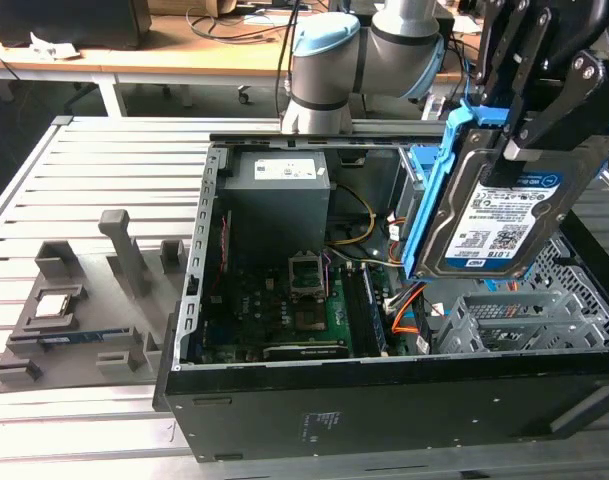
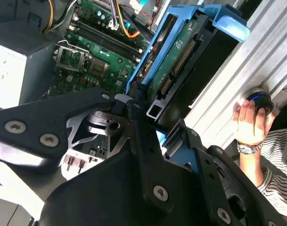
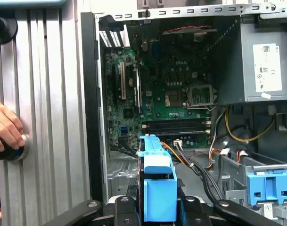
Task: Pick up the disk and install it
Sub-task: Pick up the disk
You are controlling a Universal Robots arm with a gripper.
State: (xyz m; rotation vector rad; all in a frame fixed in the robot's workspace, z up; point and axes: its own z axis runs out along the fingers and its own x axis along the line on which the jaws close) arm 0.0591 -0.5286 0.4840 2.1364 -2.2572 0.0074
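Note:
The disk (image 1: pixel 499 215) is a silver hard drive with a white-and-blue label, framed by a blue plastic bracket (image 1: pixel 434 190). It hangs tilted in the air over the open computer case, above the grey drive bay (image 1: pixel 514 320) at the exterior view's right. My gripper (image 1: pixel 506 140) is shut on it from above, with black fingers on both faces. In the second wrist view the disk (image 2: pixel 176 61) shows edge-on beyond my black fingers (image 2: pixel 134 117). The first wrist view shows the bracket's blue edge (image 3: pixel 157 188) between my fingers, and a blue latch (image 3: pixel 270 186) on the drive bay.
The open case (image 1: pixel 196 300) holds a motherboard (image 1: pixel 299 300), a grey power supply (image 1: pixel 279 200) and loose cables (image 3: pixel 200 160). A grey fixture tray (image 1: pixel 74 320) lies at the exterior view's left. A person's hand (image 3: pixel 4 134) rests on a button beside the case.

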